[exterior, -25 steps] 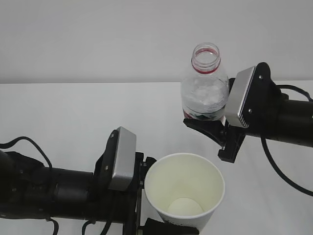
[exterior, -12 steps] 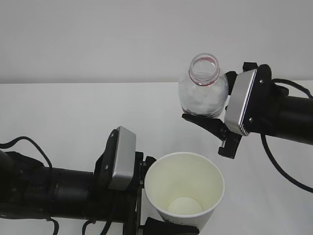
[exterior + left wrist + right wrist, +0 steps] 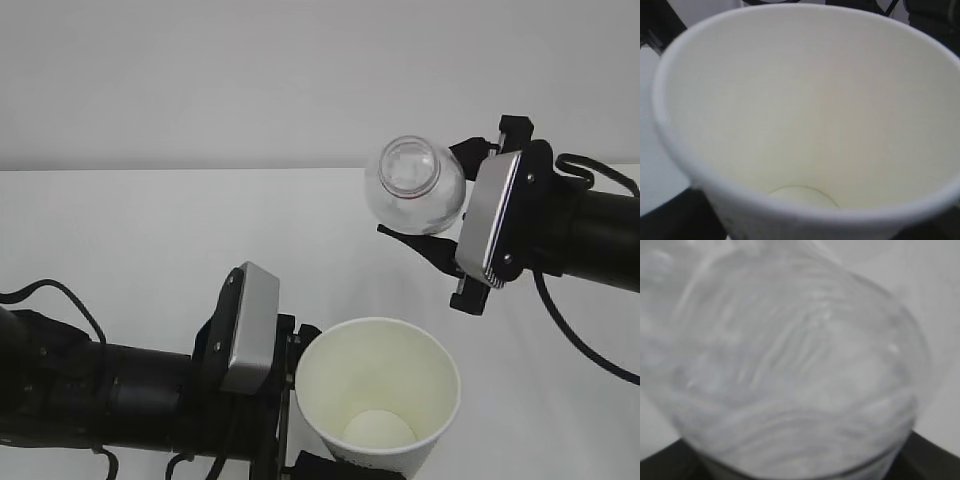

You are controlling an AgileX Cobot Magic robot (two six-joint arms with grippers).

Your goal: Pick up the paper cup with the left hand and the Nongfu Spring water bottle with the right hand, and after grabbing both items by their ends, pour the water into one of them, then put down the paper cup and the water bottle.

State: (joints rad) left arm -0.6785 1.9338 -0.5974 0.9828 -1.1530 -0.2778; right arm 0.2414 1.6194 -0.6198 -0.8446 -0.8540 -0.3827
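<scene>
Plain white tabletop (image 3: 150, 230) and a pale grey wall (image 3: 200, 70) fill the background, with nothing else on the surface that matters here. At the lower left the left hand (image 3: 300, 405) has its fingers clamped around the paper cup (image 3: 378, 392), which is held clear of the table, mouth up and tipped slightly toward the camera; the wrist view shows its cream inside dry, with only the bare bottom disc. Up and to the right, the right hand (image 3: 428, 235) grips the Nongfu Spring water bottle (image 3: 414, 185) low on its body, jaws closed on it, and the bottle is tilted so its open mouth faces the camera and leans down toward the cup. No stream is visible, so the pour looks about to begin rather than under way.

To do this step well, the bottle mouth should sit squarely above the cup's opening before tipping further; at present it appears above and a little behind the cup rim. Rotate the wrist slowly so the water (image 3: 790, 390) arrives as a thin stream, and keep the cup steady and level, since a soft paper wall can buckle under a hard squeeze
</scene>
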